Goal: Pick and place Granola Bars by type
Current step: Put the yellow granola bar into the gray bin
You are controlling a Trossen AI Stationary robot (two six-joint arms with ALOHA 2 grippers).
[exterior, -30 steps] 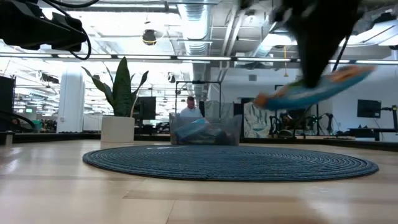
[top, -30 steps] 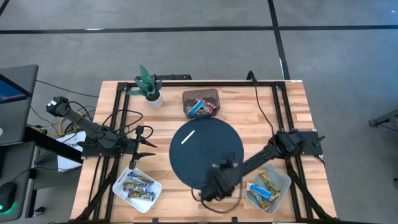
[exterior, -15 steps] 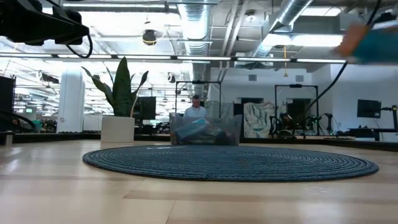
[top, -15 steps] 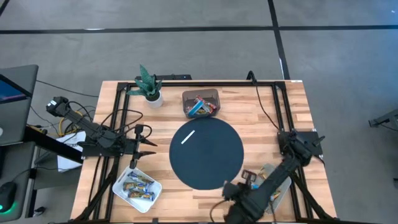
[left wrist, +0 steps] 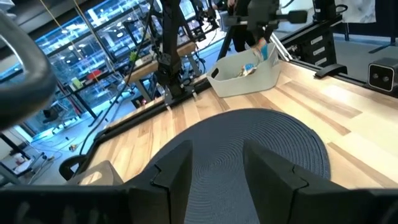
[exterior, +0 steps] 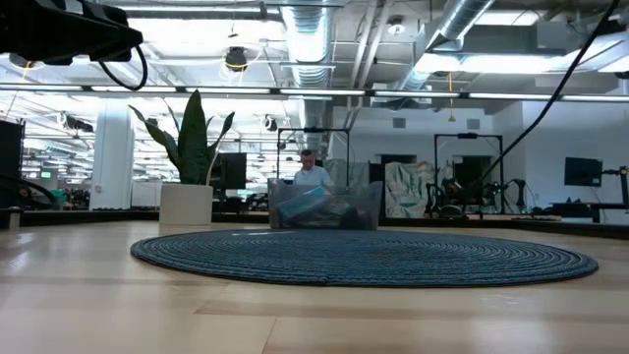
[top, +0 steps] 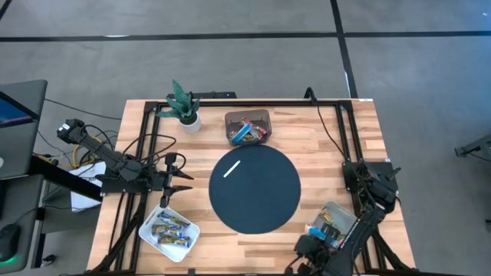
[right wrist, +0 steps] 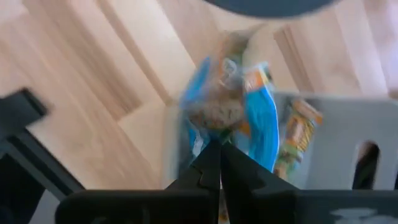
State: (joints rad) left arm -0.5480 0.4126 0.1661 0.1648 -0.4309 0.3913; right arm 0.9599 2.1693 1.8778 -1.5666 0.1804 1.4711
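The right gripper (right wrist: 214, 163) is at the near right corner of the wooden table (top: 322, 142), its fingers pressed together on the end of a blue-and-white wrapped granola bar (right wrist: 227, 106), which it holds above the edge of the grey rectangular bin (top: 347, 218) that has more blue and orange-brown bars in it. On the near left sits a white rectangular tray (top: 147, 228) holding several orange-brown bars (top: 170, 228). The left gripper (top: 184, 175) hovers just beyond that tray, at the left rim of the round dark woven mat (top: 257, 192), its jaws parted and empty. A thin white stick (top: 232, 168) lies on the mat. Beyond the mat stands a clear bin (top: 247, 128) of mixed bars, with a small potted plant (top: 184, 107) to its left
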